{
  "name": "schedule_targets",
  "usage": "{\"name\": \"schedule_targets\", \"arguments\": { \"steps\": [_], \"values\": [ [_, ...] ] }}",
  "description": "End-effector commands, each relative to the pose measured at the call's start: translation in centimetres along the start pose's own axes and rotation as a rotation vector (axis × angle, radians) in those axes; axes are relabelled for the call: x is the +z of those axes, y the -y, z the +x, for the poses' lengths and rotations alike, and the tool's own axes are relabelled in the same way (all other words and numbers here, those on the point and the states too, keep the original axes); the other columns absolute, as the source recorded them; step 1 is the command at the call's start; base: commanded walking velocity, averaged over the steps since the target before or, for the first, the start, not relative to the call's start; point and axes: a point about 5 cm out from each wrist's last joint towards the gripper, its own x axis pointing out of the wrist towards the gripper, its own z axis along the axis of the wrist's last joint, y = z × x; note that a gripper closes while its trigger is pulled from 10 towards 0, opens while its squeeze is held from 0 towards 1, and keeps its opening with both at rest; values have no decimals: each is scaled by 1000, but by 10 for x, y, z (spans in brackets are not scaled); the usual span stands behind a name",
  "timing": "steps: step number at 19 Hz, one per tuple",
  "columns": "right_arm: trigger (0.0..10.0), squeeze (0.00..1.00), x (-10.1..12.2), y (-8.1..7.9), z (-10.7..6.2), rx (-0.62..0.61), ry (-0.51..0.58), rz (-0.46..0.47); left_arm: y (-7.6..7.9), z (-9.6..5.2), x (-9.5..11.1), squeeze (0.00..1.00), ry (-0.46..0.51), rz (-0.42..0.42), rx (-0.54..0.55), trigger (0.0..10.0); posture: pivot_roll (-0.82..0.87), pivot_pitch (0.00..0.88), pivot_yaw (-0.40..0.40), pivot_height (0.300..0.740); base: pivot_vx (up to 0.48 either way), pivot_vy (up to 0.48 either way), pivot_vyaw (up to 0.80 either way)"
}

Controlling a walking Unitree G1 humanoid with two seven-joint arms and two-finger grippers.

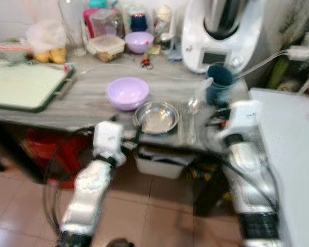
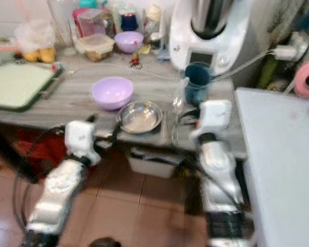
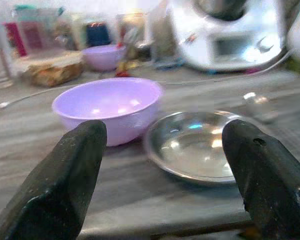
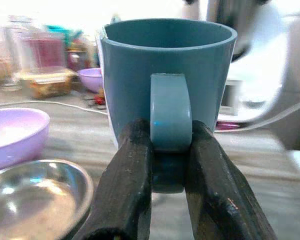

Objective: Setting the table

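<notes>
A teal mug (image 4: pixel 165 50) is held up above the grey wooden table (image 1: pixel 82 105) in front of a white kitchen machine. My right gripper (image 4: pixel 170 137) is shut on the mug's handle, one black finger on each side; the same gripper (image 1: pixel 217 106) reaches in from the table's front edge. A lilac bowl (image 1: pixel 127 92) and a shallow steel bowl (image 1: pixel 156 117) sit side by side near the middle. My left gripper (image 3: pixel 162 132) is open just short of the table's front edge, facing both bowls and holding nothing. A metal spoon (image 1: pixel 192 117) lies between the steel bowl and the mug.
The white kitchen machine (image 1: pixel 221 31) and its cable are right behind the mug. A green-rimmed board (image 1: pixel 20 85) lies at the left. A second lilac bowl (image 1: pixel 139 41), food boxes and jars crowd the back. A white surface (image 1: pixel 293 154) adjoins at the right.
</notes>
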Motion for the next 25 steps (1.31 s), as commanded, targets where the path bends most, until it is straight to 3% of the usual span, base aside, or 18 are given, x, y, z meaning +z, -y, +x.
{"name": "schedule_targets", "arguments": {
  "steps": [1,5,13,19,25],
  "values": [
    [10000,0,5,12,3,-32,13,-15,1,3,8,0,26,3,5,10000,8,20,21,740,480,0,0],
    [10000,0,13,12,11,16,44,-58,-13,-4,12,0,29,20,108,10000,22,63,20,740,475,0,200],
    [10000,0,11,8,29,107,3,-21,-34,-31,10,0,-12,64,222,10000,63,114,21,740,0,0,555],
    [10000,0,6,-6,34,309,-43,-15,-36,-41,9,0,-39,70,251,10000,74,157,12,740,0,0,0],
    [10000,0,0,-8,48,389,-79,-28,-31,-47,8,0,-63,57,248,10000,77,188,4,740,0,0,0]
  ]
}}
